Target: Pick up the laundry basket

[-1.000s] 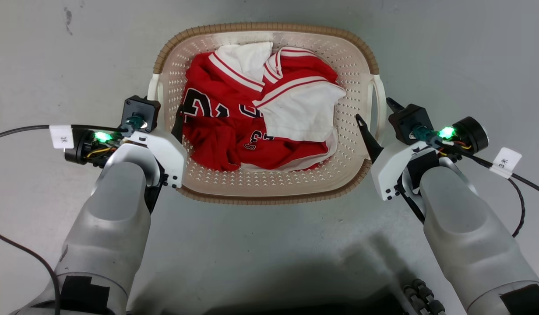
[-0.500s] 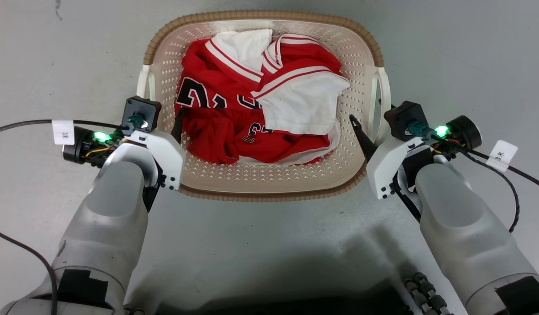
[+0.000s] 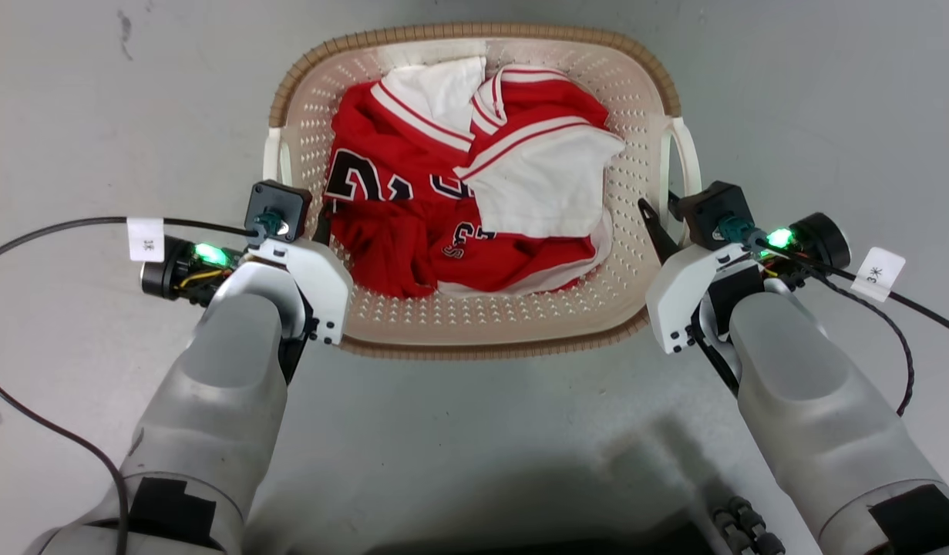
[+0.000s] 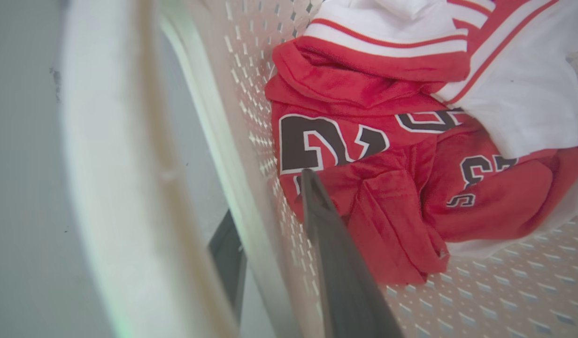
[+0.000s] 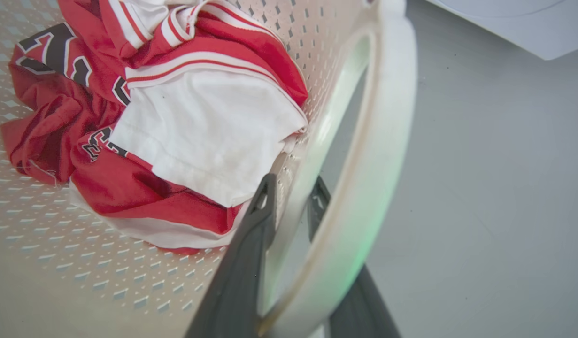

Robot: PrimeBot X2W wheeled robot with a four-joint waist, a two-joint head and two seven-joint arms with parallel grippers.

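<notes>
i see left gripper (image 4: pixel 270 197) clamped astride laundry basket (image 3: pixel 474 32) left wall | right gripper (image 5: pixel 293 180) same, right wall | equally near

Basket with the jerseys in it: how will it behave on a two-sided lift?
Probably light: thin perforated plastic basket, only a few clothes inside. It may flex where the fingers pinch it. The clothes sit fairly centred, so tipping seems unlikely if both sides rise evenly.
</notes>
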